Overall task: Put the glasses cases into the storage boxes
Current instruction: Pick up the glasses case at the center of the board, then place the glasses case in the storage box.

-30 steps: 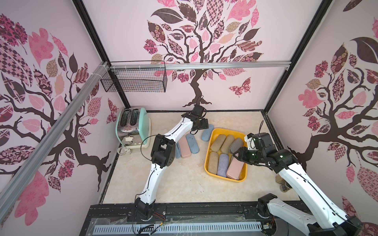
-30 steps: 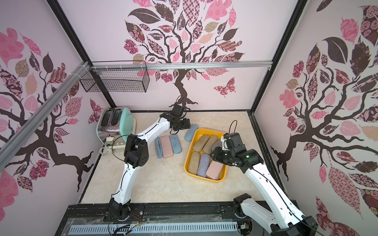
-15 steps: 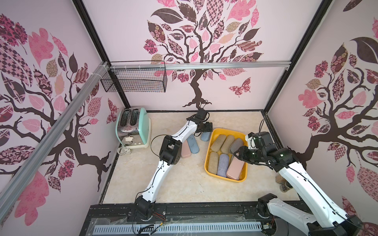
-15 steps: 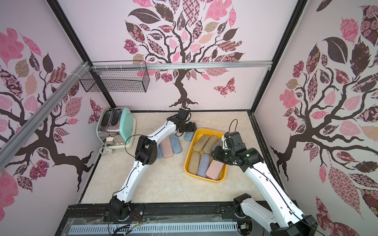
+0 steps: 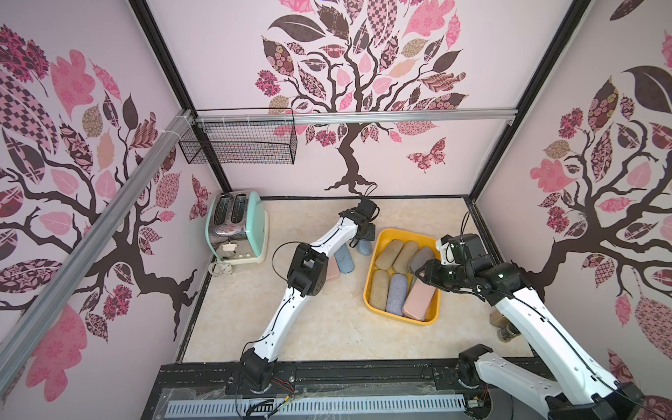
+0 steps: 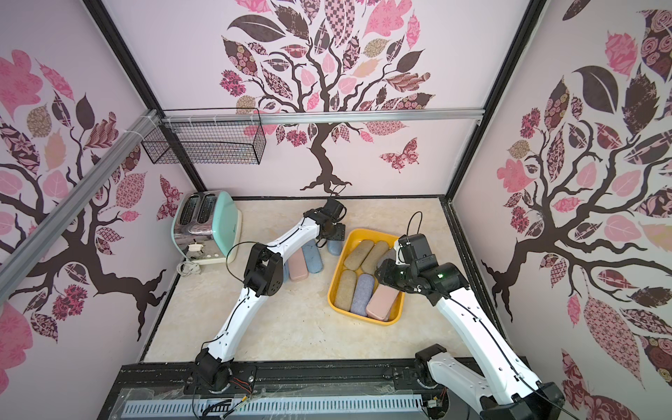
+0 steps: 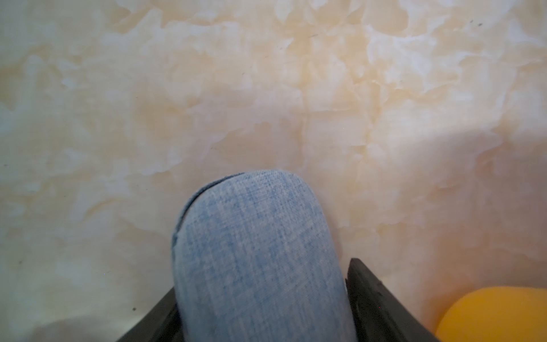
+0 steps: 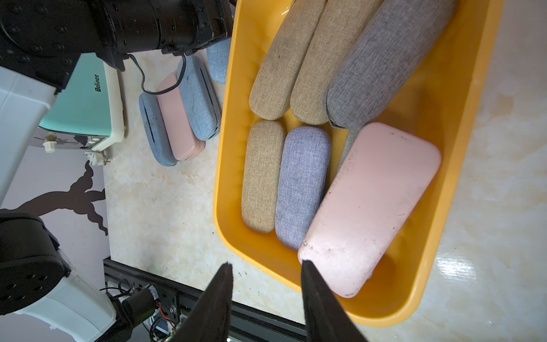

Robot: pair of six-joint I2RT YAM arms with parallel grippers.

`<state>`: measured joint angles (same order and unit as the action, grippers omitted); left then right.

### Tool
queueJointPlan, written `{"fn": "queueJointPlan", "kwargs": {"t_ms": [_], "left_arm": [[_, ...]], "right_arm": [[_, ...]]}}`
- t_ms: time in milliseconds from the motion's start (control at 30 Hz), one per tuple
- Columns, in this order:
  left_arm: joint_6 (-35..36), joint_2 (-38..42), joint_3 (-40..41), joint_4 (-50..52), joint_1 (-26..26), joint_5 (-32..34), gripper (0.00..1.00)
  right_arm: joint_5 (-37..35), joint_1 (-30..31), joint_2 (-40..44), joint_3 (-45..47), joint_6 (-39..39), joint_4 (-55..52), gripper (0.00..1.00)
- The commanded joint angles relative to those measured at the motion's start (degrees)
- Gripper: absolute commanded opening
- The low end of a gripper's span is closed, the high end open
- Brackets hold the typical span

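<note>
The yellow storage box (image 5: 396, 315) (image 6: 363, 315) (image 8: 461, 103) holds several glasses cases: tan, grey, lavender (image 8: 302, 183) and pink (image 8: 373, 201). My left gripper (image 5: 363, 243) (image 7: 262, 275) is down at the box's far left corner. Its jaws are closing around a blue case (image 7: 254, 237) (image 6: 334, 247) lying on the table. Two more blue cases (image 8: 198, 97) and a pink case (image 8: 179, 118) lie left of the box, partly under the left arm. My right gripper (image 8: 266, 263) (image 5: 418, 271) hovers over the box's right side, open, with nothing between its fingers.
A mint toaster (image 5: 236, 229) with its cord stands at the back left. A black wire basket (image 5: 240, 142) hangs on the wall rail above it. Small brown jars (image 5: 503, 327) sit by the right wall under the right arm.
The left arm came down to the blue case beside the box. Its jaws were open wide, then began to close around that case. The right arm barely moved.
</note>
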<state>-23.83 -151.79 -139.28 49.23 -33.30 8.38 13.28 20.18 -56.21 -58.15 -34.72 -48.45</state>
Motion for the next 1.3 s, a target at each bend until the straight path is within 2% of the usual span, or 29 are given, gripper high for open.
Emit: {"fn": "queueJointPlan", "kwargs": {"t_ms": [0, 233, 533, 633, 733, 867, 1033, 1167, 1267], "left_arm": [[0.3, 2.0, 5.7, 2.9, 0.5, 2.2, 0.65], [-1.5, 9.8, 10.9, -1.5, 0.5, -0.6, 0.59], [-3.8, 15.7, 12.2, -2.5, 0.6, -3.9, 0.54], [-5.1, 18.8, 12.3, -1.2, 0.7, -5.8, 0.53], [-6.8, 24.4, 14.9, -1.9, 0.3, -10.7, 0.54], [-7.3, 32.4, 22.1, -3.4, -2.8, -17.5, 0.54], [-9.8, 39.7, 34.4, -7.0, -9.4, -19.3, 0.53], [-11.9, 41.5, 40.7, -12.0, -13.5, -19.5, 0.54], [-11.5, 37.7, 37.1, -11.3, -13.5, -20.2, 0.53]], "right_arm": [[0.2, 0.4, -0.5, -2.1, -0.3, 0.3, 0.42], [-0.7, 0.4, -0.2, -2.3, -0.4, 0.1, 0.42], [-2.9, 0.4, 1.1, -2.6, -0.6, 0.1, 0.42], [-4.1, 0.4, 1.5, -3.2, -0.5, -0.1, 0.42], [-7.0, 0.3, 1.2, -5.0, -0.5, -1.2, 0.42], [-10.0, 0.2, 0.5, -8.1, -1.1, -2.3, 0.42], [-12.0, 0.1, 1.1, -10.8, -1.4, -3.1, 0.44], [-11.8, 0.1, 1.7, -11.1, -1.6, -3.3, 0.44], [-11.4, 0.1, 2.3, -10.6, -1.9, -3.3, 0.44]]}}
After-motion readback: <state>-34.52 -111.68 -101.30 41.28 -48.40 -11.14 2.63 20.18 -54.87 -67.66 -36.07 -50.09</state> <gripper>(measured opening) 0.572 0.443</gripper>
